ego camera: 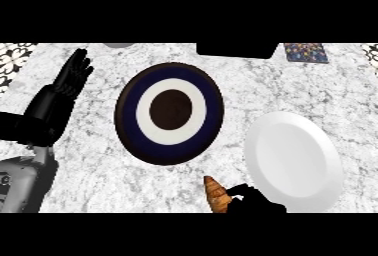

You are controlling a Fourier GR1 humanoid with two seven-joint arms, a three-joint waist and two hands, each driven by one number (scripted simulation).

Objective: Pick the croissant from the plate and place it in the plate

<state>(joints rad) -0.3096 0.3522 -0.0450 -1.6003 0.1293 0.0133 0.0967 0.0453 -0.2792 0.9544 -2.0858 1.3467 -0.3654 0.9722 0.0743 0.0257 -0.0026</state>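
A brown croissant (215, 194) shows at the lower edge, left of the white plate (293, 159). My right hand (251, 201) is curled against the croissant's right side, holding it; only part of the hand shows. Whether the croissant touches the counter cannot be told. A dark plate with blue and white rings (169, 113) lies in the middle of the counter with nothing on it. The white plate also carries nothing. My left hand (68, 80) rests open at the left, fingers straight and pointing up.
A dark box (236, 49) and a patterned square item (306, 52) sit along the far edge. A grey round object (118, 45) peeks in at the top. Patterned tiles (13, 55) show at the upper left corner.
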